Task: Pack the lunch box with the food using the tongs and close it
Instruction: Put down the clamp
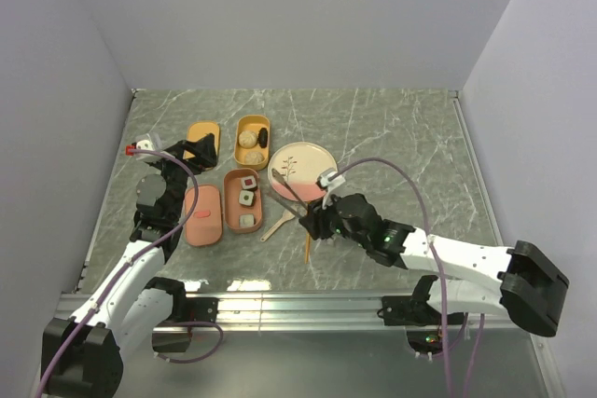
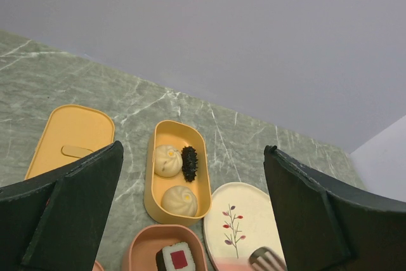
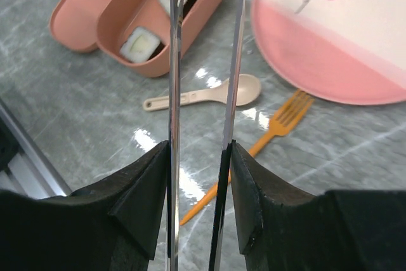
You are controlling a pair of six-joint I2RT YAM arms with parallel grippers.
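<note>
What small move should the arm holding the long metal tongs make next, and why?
Probably the right gripper should lay the thin grey metal tongs on the table: the round cream-and-pink plate looks empty, the food sits in the yellow box and pink box, with the yellow lid and pink lid off.

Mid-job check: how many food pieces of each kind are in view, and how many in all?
Beige balls: 2
Dark brown piece: 1
Sushi rolls: 3
Total: 6
</note>
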